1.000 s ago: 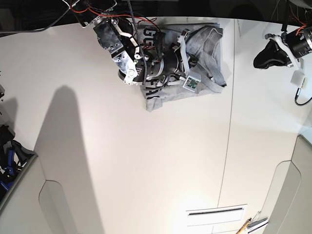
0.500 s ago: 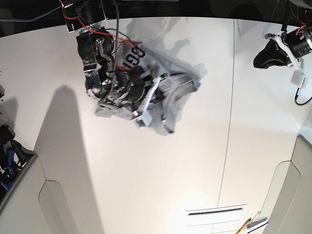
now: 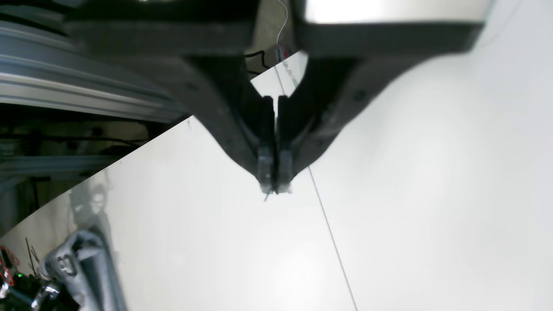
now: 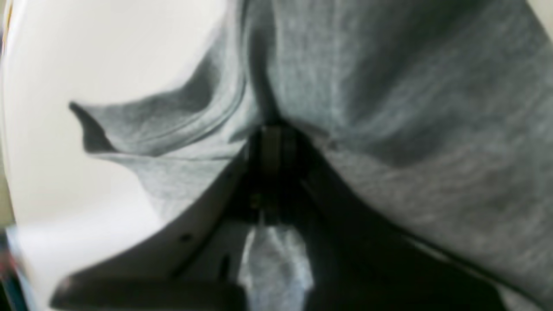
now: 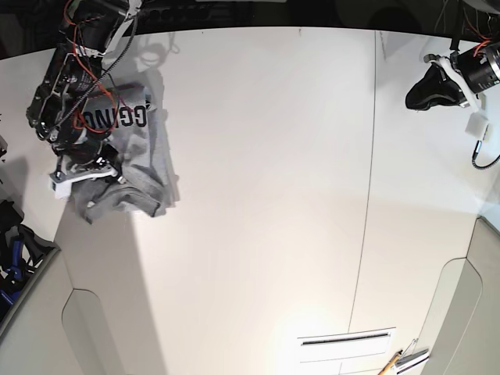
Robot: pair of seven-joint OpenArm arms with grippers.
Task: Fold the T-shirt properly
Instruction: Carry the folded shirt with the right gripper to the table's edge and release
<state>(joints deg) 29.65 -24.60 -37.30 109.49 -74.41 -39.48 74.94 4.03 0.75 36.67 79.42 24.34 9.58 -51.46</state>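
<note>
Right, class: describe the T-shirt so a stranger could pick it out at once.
Start from the big white table and go to its far corner on the base view's left. There the right hand is shut on a bunched heather-grey T-shirt. Black block lettering on its cloth marks it out.

1. The right gripper's [image 4: 272, 142] fingertips are buried in blurred folds of the T-shirt [image 4: 389, 108].
2. In the base view, the arm hides part of the shirt's lettering [image 5: 117, 117].
3. The left gripper [image 3: 274, 181] is blurred; its body is cut off at the top edge.
</note>
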